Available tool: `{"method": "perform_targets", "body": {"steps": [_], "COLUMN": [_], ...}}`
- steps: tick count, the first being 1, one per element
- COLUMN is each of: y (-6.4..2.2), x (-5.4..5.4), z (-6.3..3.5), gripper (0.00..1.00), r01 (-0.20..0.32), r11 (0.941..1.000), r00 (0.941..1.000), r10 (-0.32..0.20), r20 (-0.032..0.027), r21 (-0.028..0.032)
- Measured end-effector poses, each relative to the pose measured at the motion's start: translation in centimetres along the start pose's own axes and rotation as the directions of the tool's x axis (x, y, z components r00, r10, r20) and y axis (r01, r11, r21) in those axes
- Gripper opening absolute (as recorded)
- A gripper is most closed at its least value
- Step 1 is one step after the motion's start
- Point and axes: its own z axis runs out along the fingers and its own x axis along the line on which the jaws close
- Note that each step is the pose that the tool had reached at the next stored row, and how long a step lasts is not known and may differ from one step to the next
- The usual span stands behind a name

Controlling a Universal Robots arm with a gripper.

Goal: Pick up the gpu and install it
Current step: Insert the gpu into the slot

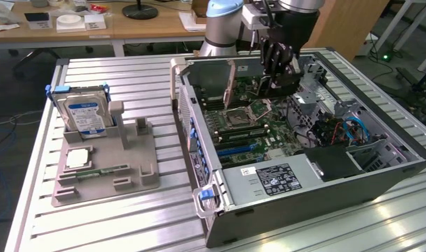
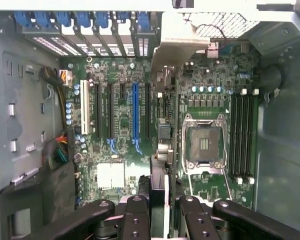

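A wooden desk (image 1: 156, 31) stands behind the slatted metal table (image 1: 114, 226) on grey floor (image 1: 9, 89).

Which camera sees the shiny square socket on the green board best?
The wrist view. It looks straight at the socket, so the whole metal frame and the dark middle show. The exterior view shows the socket at a slant, from one side.

Ribbed bare aluminium on the surface (image 1: 128, 220), gleams softly. Matt grey plastic for the parts holder (image 1: 128, 157). Silvery metal on the hard drive (image 1: 86, 118), glossy blue label. Painted grey sheet metal around the computer case (image 1: 325, 205); glossy green laminate on the motherboard (image 2: 122, 125). Matt black tool (image 2: 160, 202); dark gpu (image 2: 163, 131), pale satin metal bracket.
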Motion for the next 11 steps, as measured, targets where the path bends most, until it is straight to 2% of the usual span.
{"method": "perform_targets", "body": {"steps": [6, 11], "y": [0.3, 0.97], "x": [1.1, 1.8], "z": [0.02, 0.14], "gripper": [0.27, 0.27], "r01": [0.002, 0.004], "r11": [1.0, 1.0], "r00": [1.0, 1.0], "r10": [-0.002, -0.004], "r20": [-0.0006, -0.0006], "r21": [0.0, 0.0]}}
